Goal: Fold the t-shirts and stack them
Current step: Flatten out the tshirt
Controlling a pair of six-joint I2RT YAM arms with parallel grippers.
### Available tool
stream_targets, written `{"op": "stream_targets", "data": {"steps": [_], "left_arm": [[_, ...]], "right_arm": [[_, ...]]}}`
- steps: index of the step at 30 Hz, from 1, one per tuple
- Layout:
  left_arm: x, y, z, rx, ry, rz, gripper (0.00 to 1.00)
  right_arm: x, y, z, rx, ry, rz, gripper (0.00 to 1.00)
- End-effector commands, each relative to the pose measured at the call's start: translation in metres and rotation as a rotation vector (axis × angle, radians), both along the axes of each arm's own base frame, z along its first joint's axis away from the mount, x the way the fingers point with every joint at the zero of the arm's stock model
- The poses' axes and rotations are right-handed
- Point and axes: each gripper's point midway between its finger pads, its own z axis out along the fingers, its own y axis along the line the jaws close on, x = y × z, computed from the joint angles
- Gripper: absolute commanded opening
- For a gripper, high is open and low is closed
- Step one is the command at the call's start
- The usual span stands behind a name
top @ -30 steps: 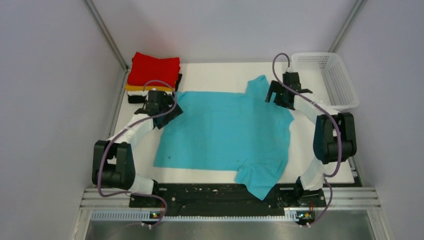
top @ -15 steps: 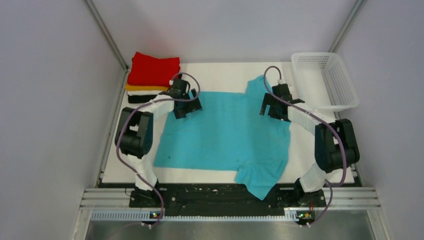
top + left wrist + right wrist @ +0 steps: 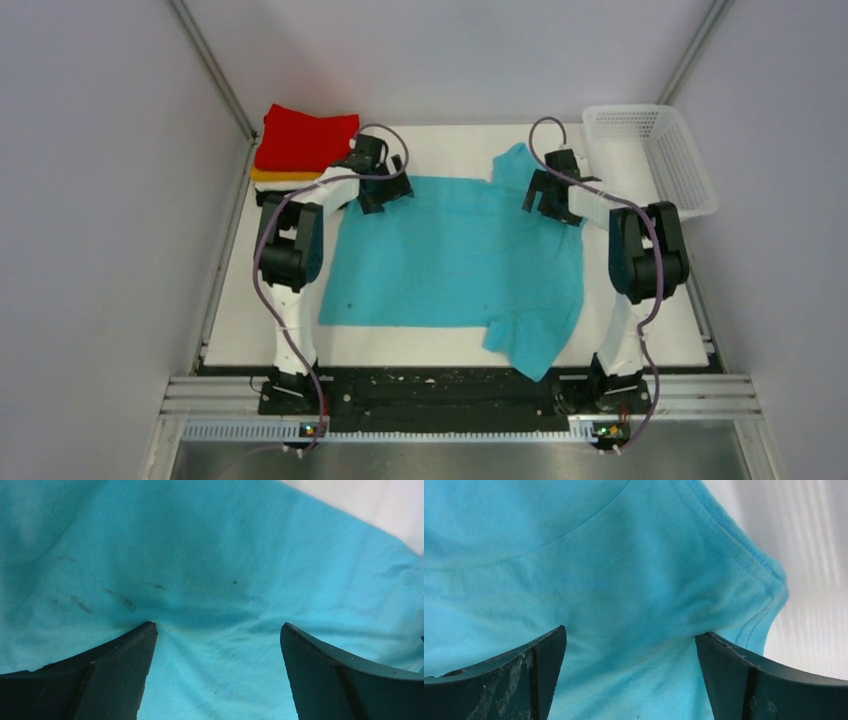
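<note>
— What takes up most of the room?

— The white table (image 3: 440, 150). Spread across its middle is the turquoise shirt (image 3: 455, 250), lying flat and open from left of the centre of the frame out to the centre right. One sleeve (image 3: 515, 165) points toward the top of the frame, and the other sleeve (image 3: 525, 345) lies crumpled at the lower centre, near the table's front edge.

— And over on the right?

— A white mesh basket (image 3: 650, 150) in the upper right, at the table's far corner, apart from the shirt.

— The other clothes?

— Folded in a pile in the upper left. A red shirt (image 3: 305, 140) is on top, and an orange shirt (image 3: 272, 175) shows as a strip beneath it.

— What about the arms?

— Both reach to the shirt's far edge. The left pincer (image 3: 378, 195) sits on its upper left corner, just beside the pile. From its own camera the fingers (image 3: 100, 680) are spread wide, with cloth puckering slightly at one tip and nothing pinched. The right pincer (image 3: 545, 195) is at the shoulder below the far sleeve, likewise spread, with the stitched hem showing beyond its right finger and nothing grasped.
</note>
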Motion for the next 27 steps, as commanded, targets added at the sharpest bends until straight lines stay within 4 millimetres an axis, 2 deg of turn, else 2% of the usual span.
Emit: {"op": "stream_targets", "data": {"steps": [1,5,7,10,13,16,17,20,22,24,27], "left_arm": [[0.013,-0.008,-0.030,-0.019,0.049,-0.010,0.99],[0.029,-0.007,-0.033,-0.031,0.052,-0.001,0.99],[0.032,-0.006,-0.025,-0.033,0.042,-0.005,0.99],[0.030,-0.007,0.006,-0.043,-0.008,-0.020,0.99],[0.020,-0.007,0.050,-0.050,-0.086,-0.032,0.99],[-0.005,0.000,0.092,-0.046,-0.159,-0.029,0.99],[-0.017,0.005,0.103,-0.043,-0.178,-0.021,0.99],[-0.061,0.023,0.120,-0.024,-0.211,0.018,0.99],[-0.097,0.044,0.116,0.016,-0.202,0.072,0.99],[-0.135,0.067,0.103,0.062,-0.179,0.141,0.99],[-0.194,0.100,0.081,0.118,-0.141,0.251,0.99]], "right_arm": [[0.023,-0.013,-0.025,0.001,0.041,-0.019,0.99],[0.054,-0.014,-0.018,-0.018,0.011,0.005,0.99],[0.065,-0.012,-0.009,-0.022,-0.002,0.026,0.99],[0.069,-0.007,0.018,-0.014,-0.053,0.049,0.99],[0.060,0.003,0.059,-0.037,-0.120,0.090,0.99],[0.038,0.016,0.098,-0.072,-0.180,0.136,0.99],[0.029,0.019,0.105,-0.080,-0.189,0.145,0.99],[-0.007,0.029,0.123,-0.082,-0.213,0.165,0.99],[-0.039,0.035,0.122,-0.075,-0.204,0.180,0.99],[-0.075,0.041,0.121,-0.073,-0.205,0.188,0.99],[-0.134,0.051,0.097,-0.086,-0.144,0.218,0.99]]}}
